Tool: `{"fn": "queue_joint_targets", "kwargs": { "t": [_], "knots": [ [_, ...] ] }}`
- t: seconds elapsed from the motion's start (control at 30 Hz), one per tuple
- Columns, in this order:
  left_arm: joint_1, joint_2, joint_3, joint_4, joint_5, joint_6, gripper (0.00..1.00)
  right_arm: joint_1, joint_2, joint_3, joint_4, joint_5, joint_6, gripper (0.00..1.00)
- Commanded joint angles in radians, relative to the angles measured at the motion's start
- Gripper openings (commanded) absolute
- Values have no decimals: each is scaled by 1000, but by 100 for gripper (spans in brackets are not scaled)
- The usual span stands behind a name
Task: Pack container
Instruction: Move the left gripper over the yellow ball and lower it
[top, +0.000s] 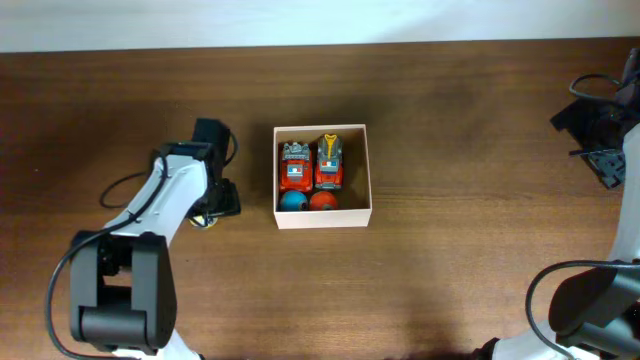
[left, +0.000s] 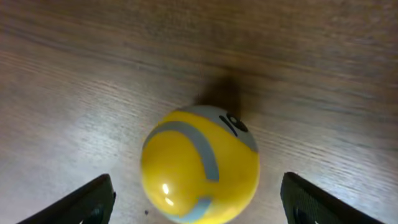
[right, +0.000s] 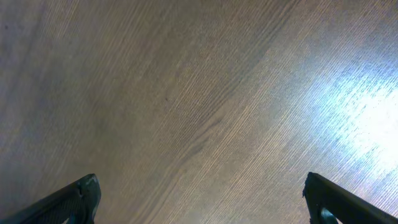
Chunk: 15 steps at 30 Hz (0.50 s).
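Might bump the yellow ball (left: 199, 165) farther from the container (top: 322, 220) if closing the spread-open left tool (left: 198, 190) off-centre.

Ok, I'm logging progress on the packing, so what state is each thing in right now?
container: open-topped, holding two toy trucks and two balls
yellow ball: on the table, outside the container
left gripper: open, straddling the yellow ball
right gripper: open, empty
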Motion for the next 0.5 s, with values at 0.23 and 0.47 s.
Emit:
{"fn": "queue_joint_targets", "kwargs": {
  "t": [0.23,0.47],
  "knots": [
    [6,0,-56,39,-16,-14,61,0,0,-5,-1,-1,9,99],
    [6,0,-56,62,15,-14,44,0,0,-5,-1,-1,9,99]
  ]
}}
